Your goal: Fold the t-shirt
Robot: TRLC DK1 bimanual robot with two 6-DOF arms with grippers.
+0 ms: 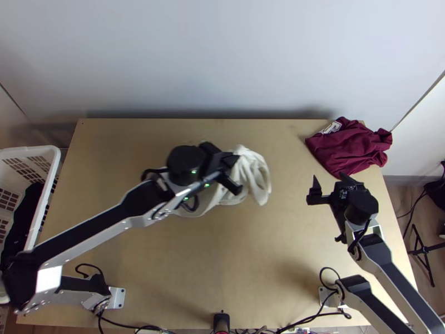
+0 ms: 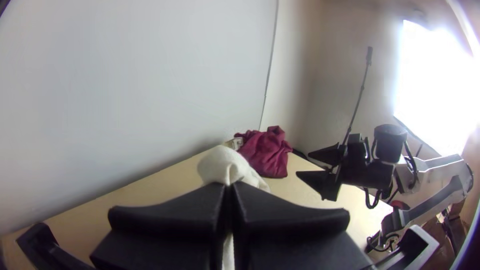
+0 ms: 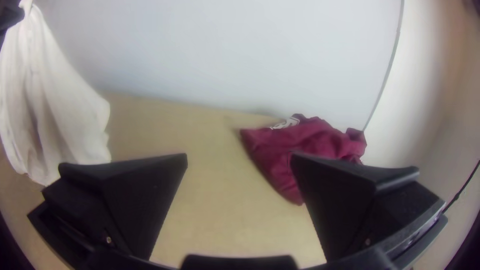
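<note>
Hanging bunched over the table (image 1: 250, 267) | white t-shirt (image 3: 55, 105), pinched high by left gripper (image 2: 228, 187), likely so its folds drop loose | right gripper (image 3: 239, 156) stands spread, maybe for taking an edge

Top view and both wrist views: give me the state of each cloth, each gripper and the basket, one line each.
White cloth: unfolded, hanging in loose creases from the left gripper
Maroon cloth: bunched on the table
Left gripper: shut on the white cloth
Right gripper: open, holding nothing
Basket: upright, with something dark inside
</note>
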